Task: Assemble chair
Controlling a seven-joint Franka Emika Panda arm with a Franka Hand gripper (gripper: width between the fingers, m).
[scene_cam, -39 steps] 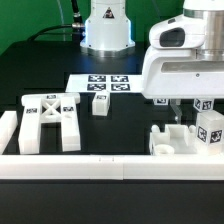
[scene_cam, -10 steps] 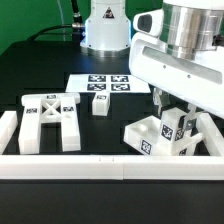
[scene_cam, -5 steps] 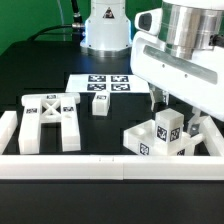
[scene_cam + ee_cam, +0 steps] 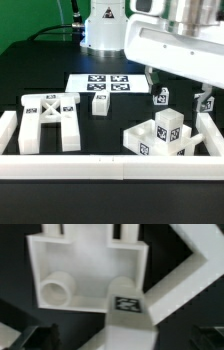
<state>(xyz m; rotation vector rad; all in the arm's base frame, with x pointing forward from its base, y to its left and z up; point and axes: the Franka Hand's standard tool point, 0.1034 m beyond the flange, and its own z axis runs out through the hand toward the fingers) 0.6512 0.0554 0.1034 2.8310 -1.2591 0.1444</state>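
1. Fingers (image 4: 30,336) stand wide apart above the seat (image 4: 143,140) and hold nothing.
2. That seat sits tight in the corner of the white rails (image 4: 70,166), likely so it cannot slide.
3. One small post (image 4: 168,126) stands upright on it, seemingly in a hole.
4. The crossed frame (image 4: 50,118) waits well apart, on the exterior view's left.

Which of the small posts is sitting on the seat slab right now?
The post at the exterior view's front right, resting on the seat slab. The other posts stand on the black table.
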